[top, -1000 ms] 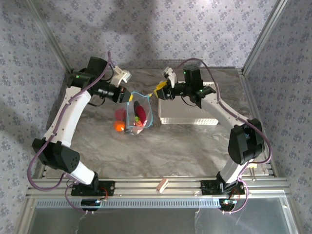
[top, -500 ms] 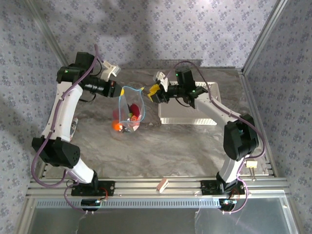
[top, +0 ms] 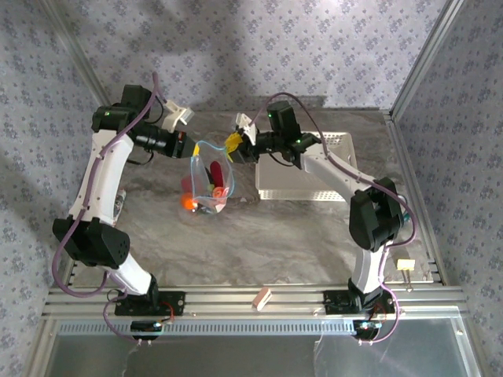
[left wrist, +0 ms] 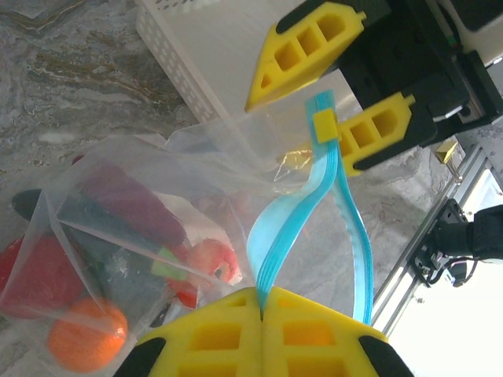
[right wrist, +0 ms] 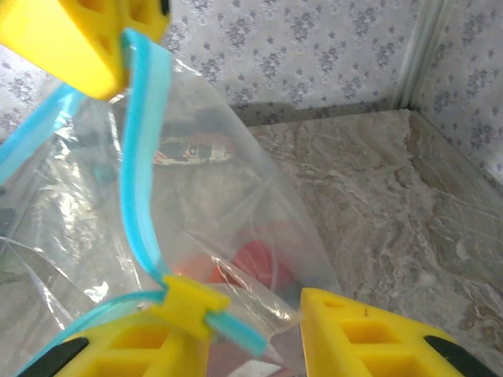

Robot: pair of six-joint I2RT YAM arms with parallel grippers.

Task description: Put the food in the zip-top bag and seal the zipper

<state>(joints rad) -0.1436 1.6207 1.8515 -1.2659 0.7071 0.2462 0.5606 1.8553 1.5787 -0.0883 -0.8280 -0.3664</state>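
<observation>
Beside white basket [top: 314, 193] | left pincer [left wrist: 261, 303] clamped on zipper [left wrist: 273, 234] | right pincer [left wrist: 299, 130] apart

Aluminium frame [top: 236, 302], wallpapered panels [top: 314, 55] and marble-look tabletop [top: 259, 243] mark a lab test cell.

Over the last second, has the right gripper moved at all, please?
Yes. The right gripper has moved left, away from the white basket.

steep overhead view; two close, seemingly opposed wrist views on one zipper [right wrist: 132, 157]
</observation>
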